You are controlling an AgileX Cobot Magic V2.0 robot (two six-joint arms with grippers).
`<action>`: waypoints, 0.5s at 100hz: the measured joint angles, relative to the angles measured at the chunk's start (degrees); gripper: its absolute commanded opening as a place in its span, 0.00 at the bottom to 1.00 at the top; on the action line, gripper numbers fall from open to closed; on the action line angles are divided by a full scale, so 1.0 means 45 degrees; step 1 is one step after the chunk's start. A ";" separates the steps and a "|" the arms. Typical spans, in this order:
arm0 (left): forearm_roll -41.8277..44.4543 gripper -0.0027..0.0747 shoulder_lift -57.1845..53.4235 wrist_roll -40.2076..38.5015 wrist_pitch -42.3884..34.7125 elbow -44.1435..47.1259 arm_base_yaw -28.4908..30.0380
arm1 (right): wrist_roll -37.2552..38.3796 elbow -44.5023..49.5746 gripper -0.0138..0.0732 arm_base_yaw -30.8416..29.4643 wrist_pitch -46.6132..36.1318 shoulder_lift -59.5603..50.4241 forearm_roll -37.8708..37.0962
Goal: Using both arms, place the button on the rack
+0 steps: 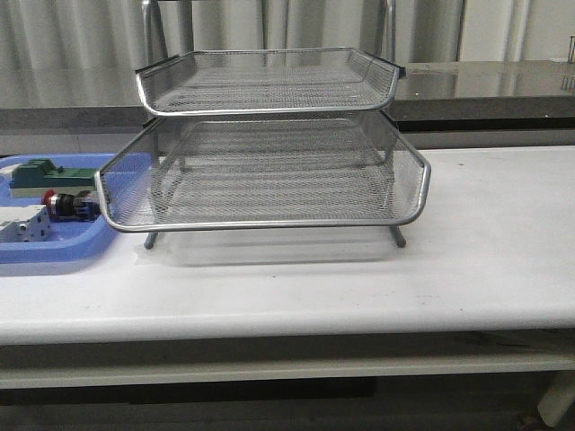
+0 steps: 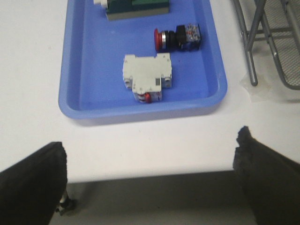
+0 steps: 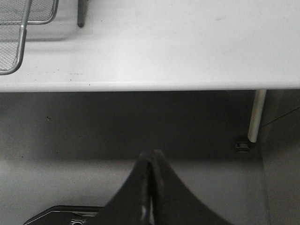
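The button (image 2: 178,38) lies on its side in the blue tray (image 2: 75,65) — red mushroom cap, black body, blue rear block, with the cap pointing away from the rack (image 1: 269,153). It touches nothing else in the tray and sits close to the tray wall nearest the rack. The rack stands upright on the white table (image 1: 485,251) just beside the tray — silver wire mesh, two tiers in my front view, both bare, on thin metal legs.

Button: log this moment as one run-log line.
button: lying in blue tray, ungrasped | rack: no button | left hand: open, short of tray | right hand: shut, empty
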 measured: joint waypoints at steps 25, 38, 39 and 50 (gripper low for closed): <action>0.0049 0.94 0.2779 0.2899 -0.0149 -0.3077 0.0000 | 0.0000 0.0000 0.08 0.0000 0.0000 0.0000 0.0000; 0.0049 0.94 0.4674 0.4396 0.0090 -0.5097 0.0000 | 0.0000 0.0000 0.08 0.0000 0.0000 0.0000 0.0000; 0.0049 0.94 0.4775 0.4461 0.0096 -0.5206 0.0000 | 0.0000 0.0000 0.08 0.0000 0.0000 0.0000 0.0000; 0.0023 0.94 0.6405 0.5407 0.0646 -0.7003 0.0000 | 0.0000 0.0000 0.08 0.0000 0.0000 0.0000 0.0000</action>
